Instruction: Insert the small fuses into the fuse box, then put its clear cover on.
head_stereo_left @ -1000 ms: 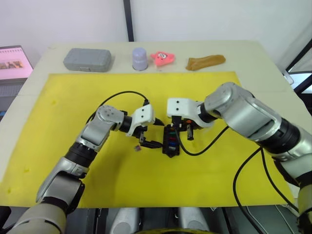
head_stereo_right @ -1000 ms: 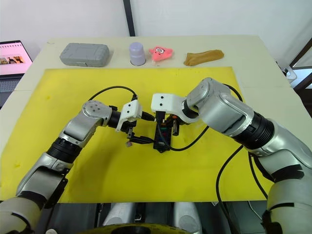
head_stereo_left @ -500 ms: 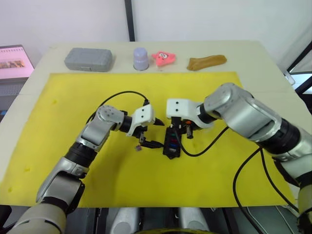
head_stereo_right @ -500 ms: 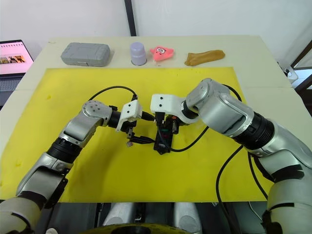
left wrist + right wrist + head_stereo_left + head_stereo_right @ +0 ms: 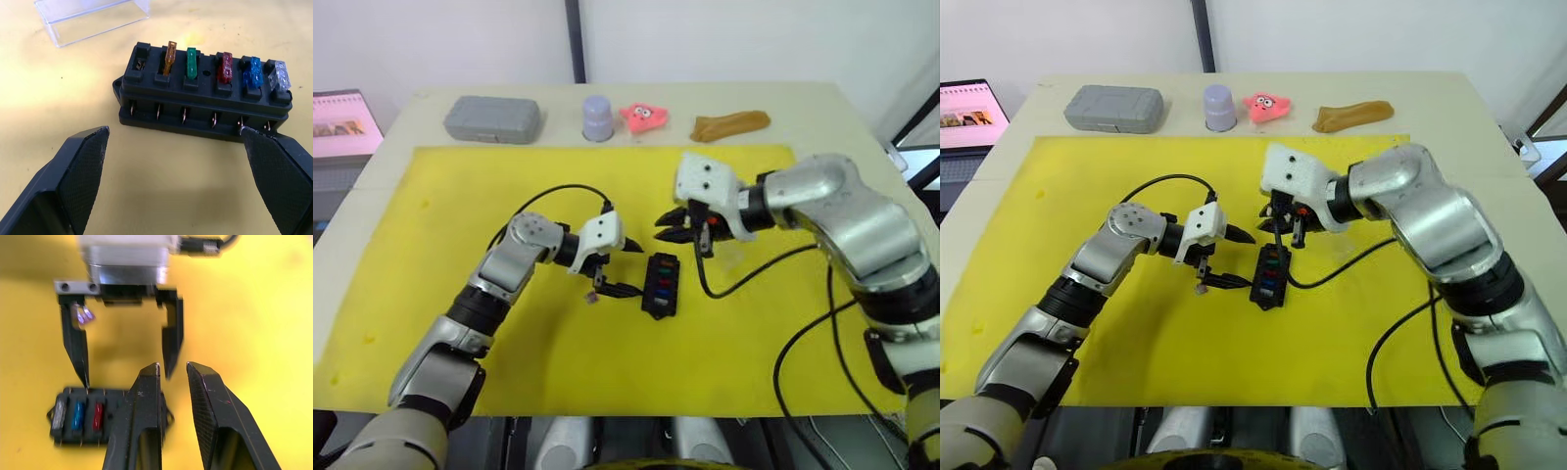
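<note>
Beige table [image 5: 822, 108], yellow mat [image 5: 460, 196]; grey case [image 5: 493, 118], cup [image 5: 597, 117], fuse box [image 5: 660, 285]

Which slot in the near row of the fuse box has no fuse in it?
The end slot of the fuse box, beside the orange fuse and nearest the clear cover. The other five hold orange, green, red, blue and clear fuses.

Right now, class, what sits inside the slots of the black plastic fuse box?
The black plastic fuse box holds five fuses: amber, green, red, blue and clear. The end slot beside the amber one has none. Their metal blades are hidden inside.
</note>
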